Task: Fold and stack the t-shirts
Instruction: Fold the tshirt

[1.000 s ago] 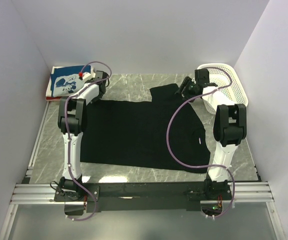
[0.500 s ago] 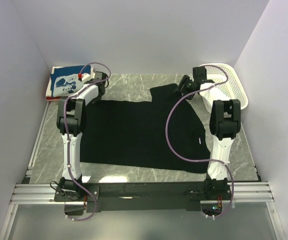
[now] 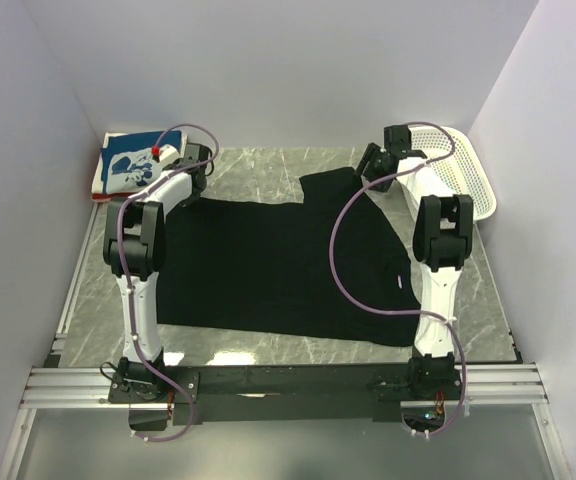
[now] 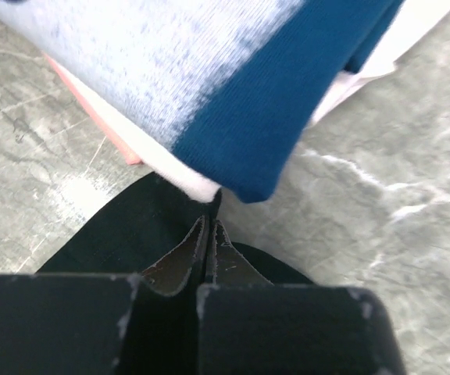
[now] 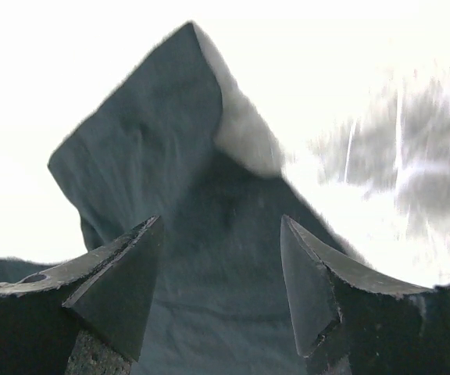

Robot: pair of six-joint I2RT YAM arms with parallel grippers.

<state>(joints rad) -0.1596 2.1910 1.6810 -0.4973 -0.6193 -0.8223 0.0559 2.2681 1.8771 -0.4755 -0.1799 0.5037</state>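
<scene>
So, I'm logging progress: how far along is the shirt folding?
Done: a folded stack, blue-print on top, at the far-left corner. In hand: left gripper pinches a corner of the flat black t-shirt; right gripper open over its sleeve. Left: fold and stack it.

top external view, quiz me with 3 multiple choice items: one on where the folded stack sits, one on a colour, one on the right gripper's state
1. Where is the folded stack?
A) far left corner of the table
B) middle of the table
C) between the arm bases

2. What colour is the stack's top shirt?
A) green
B) blue with white print
C) yellow

3. How is the right gripper?
A) shut tight
B) out of sight
C) open above the black t-shirt

Answers: A, it lies by the far left wall; B, blue cloth with white print shows on top; C, its jaws stand apart over black cloth.
</scene>
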